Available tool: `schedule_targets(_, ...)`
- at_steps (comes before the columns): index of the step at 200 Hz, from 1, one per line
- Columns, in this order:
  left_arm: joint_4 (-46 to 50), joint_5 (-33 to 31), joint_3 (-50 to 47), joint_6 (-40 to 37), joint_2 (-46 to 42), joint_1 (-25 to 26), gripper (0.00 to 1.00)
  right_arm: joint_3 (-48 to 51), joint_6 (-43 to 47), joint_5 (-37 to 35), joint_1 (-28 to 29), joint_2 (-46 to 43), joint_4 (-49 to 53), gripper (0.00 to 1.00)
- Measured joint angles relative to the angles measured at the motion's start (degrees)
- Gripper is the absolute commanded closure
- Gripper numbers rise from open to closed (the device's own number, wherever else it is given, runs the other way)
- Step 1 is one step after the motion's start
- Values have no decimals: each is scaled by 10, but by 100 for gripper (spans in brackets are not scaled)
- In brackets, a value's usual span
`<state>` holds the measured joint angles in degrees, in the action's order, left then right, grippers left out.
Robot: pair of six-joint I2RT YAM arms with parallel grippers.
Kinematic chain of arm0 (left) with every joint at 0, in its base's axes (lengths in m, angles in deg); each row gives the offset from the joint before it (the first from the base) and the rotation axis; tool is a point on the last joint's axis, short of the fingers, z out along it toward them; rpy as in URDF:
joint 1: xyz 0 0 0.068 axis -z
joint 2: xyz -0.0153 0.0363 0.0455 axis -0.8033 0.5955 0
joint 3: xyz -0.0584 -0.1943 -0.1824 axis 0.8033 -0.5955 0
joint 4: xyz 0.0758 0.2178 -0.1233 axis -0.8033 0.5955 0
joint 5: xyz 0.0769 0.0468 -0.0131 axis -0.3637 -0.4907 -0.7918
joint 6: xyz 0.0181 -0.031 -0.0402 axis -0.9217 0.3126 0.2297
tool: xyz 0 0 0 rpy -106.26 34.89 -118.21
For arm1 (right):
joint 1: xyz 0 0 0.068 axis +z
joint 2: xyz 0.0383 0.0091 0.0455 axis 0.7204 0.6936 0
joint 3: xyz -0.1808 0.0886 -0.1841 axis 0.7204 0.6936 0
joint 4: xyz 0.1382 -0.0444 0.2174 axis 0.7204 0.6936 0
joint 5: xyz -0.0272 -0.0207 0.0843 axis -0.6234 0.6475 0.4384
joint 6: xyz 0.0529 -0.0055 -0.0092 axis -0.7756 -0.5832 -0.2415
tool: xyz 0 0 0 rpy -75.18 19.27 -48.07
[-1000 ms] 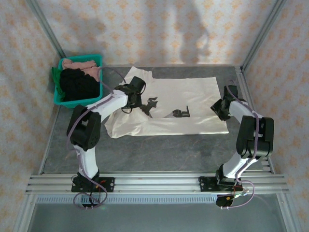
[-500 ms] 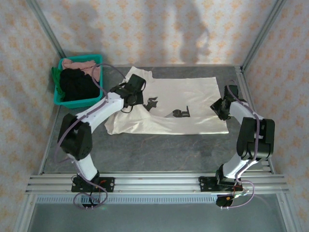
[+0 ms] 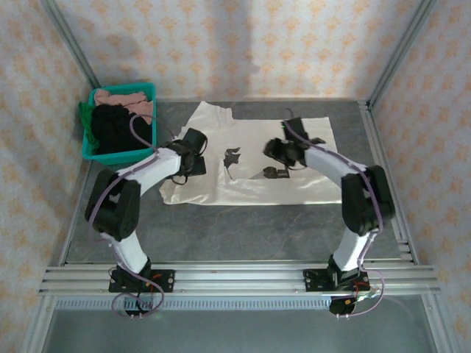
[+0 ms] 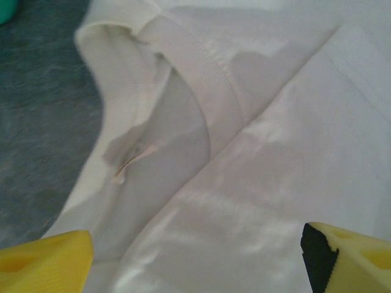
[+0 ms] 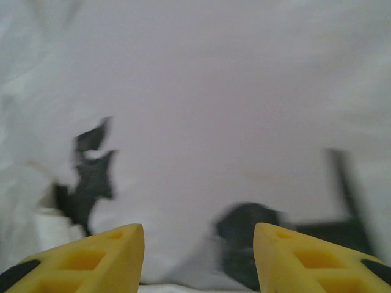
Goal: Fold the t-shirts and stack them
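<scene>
Cream-white t-shirt: one, flat; bunched t-shirts: three, in bin.

The black print on the t-shirt holds no readable text.

T-shirt cream-white w/ small black print. Table dark grey, mottled. Bin at far-left corner teal; inside: black shirt, dusty-pink shirt, green shirt. Walls cream w/ orange floral repeat. Left gripper & right gripper: yellow fingers.
</scene>
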<state>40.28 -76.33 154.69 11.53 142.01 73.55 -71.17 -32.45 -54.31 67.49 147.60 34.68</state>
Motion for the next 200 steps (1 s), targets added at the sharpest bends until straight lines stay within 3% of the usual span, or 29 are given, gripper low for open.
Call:
schedule_targets(13, -6, 2, -31, 1, -41, 0, 20, -51, 12, 6, 32, 43, 2, 55)
schedule_targets(26, -14, 6, -67, 5, -70, 0, 34, -93, 24, 11, 60, 83, 7, 59)
schedule_targets(68, -23, 20, -191, 21, -94, -14, 67, -165, 54, 24, 120, 166, 50, 72)
schedule_targets(94, -25, 26, -236, 30, -127, -31, 80, -202, 65, 33, 138, 200, 80, 75)
schedule_targets(200, -43, 37, -272, 37, -166, -52, 83, -284, 87, 48, 158, 264, 131, 73)
